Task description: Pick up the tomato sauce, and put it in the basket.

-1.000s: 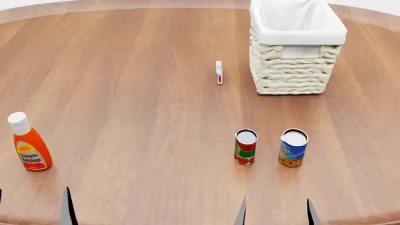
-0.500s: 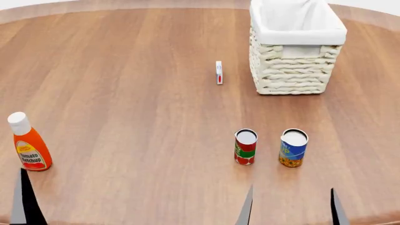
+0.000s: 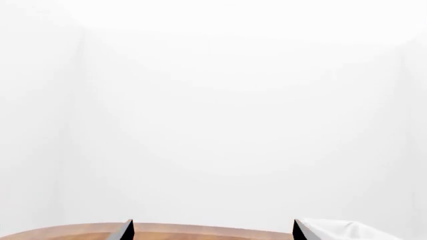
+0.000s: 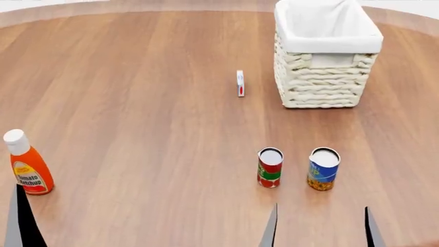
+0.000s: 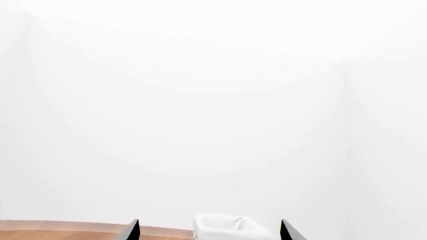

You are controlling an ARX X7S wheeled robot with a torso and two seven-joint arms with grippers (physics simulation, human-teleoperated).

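**Reach not yet begun**

The tomato sauce can [image 4: 270, 167] is standing upright beside the blue-and-yellow can [image 4: 323, 169], well short of the wicker basket [image 4: 322, 77]. The right gripper [image 4: 319, 229] is hovering spread wide, empty; the left gripper [image 3: 212, 231] likewise. Next, I'd say: descending onto that red can.

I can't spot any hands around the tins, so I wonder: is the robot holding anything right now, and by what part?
Nothing is held. The right tool stands open and empty, short of the small red-labelled tomato sauce tin; the left tool is open and empty too.
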